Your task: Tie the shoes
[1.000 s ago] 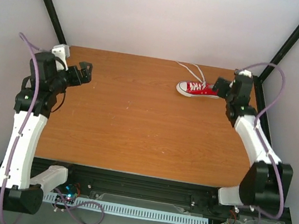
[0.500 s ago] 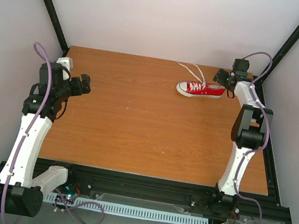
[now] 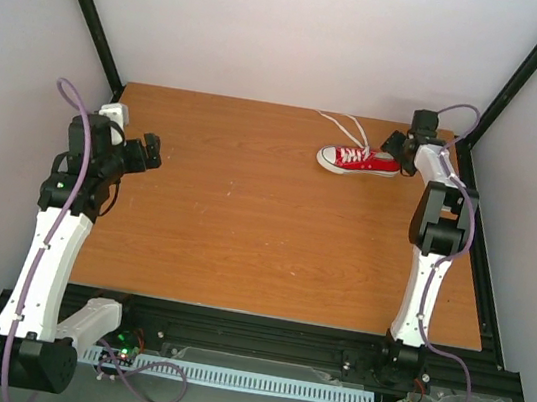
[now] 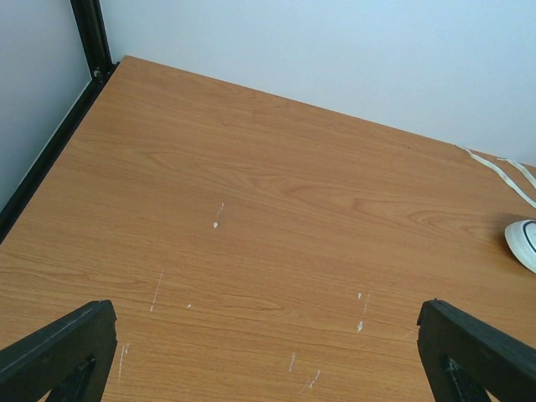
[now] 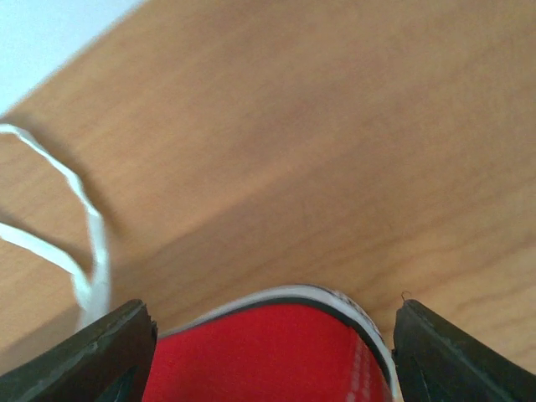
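Observation:
The shoe, a small red sneaker with a white sole, lies on its sole at the far right of the table, toe pointing left. Its white laces trail loose toward the back wall. My right gripper is at the heel end. In the right wrist view the red heel fills the gap between the open fingers, which stand very close to its two sides. The laces loop on the wood beyond. My left gripper hangs open over the table's left side, far from the shoe, whose white toe cap shows at the right edge.
The wooden table is bounded by black frame posts at the back corners and pale walls close behind. The shoe lies near the table's right rear corner, beside the right post.
The right arm has stretched out toward the back right corner and brought its gripper onto the shoe's heel, its jaws narrowing. The left arm shifted slightly, then held still.

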{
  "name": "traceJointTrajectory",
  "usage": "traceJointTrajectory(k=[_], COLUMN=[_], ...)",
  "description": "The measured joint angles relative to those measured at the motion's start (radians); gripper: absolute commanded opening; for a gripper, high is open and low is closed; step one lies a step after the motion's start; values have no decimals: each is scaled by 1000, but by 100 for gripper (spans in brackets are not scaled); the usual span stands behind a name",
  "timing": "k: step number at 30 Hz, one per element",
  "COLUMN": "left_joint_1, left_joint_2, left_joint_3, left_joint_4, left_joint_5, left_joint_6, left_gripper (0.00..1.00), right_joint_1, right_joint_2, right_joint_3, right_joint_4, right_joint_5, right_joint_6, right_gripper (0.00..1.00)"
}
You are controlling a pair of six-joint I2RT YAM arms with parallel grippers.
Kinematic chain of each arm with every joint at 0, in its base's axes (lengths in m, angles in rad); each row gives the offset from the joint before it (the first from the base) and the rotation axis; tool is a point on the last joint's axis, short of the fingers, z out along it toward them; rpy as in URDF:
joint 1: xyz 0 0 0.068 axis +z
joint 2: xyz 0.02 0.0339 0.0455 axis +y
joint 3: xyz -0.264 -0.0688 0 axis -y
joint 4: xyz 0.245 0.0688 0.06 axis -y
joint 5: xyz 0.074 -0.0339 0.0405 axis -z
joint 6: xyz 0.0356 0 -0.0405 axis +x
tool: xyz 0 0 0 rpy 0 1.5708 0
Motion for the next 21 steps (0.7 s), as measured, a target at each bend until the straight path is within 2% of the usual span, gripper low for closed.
traceJointTrajectory(k=[3, 4, 7, 10, 11, 16, 21], left_joint_1=[0, 0, 0, 0, 0, 0, 0], left_joint_2=[0, 0, 0, 0, 0, 0, 0], left_joint_3=[0, 0, 0, 0, 0, 0, 0], left_joint_4=[0, 0, 0, 0, 0, 1, 1], left_joint_5=[0, 1, 11, 18, 19, 26, 26], left_joint_6=[0, 0, 0, 0, 0, -1, -1], left_gripper=[100, 100, 100, 100, 100, 100, 100], right_joint_1=[0, 0, 2, -5, -6, -6, -5], right_joint_2=[-9, -12, -26, -48, -55, -142, -298], right_joint_3=[-68, -96, -132, -170, -183, -293, -428], right_joint_4=[17, 29, 69, 86, 94, 122, 129], right_joint_5=[16, 14, 19, 30, 30, 52, 68], right_joint_6=[38, 55, 81, 111, 109, 105, 61], right_gripper=[71, 65, 34, 15, 5, 3, 3])
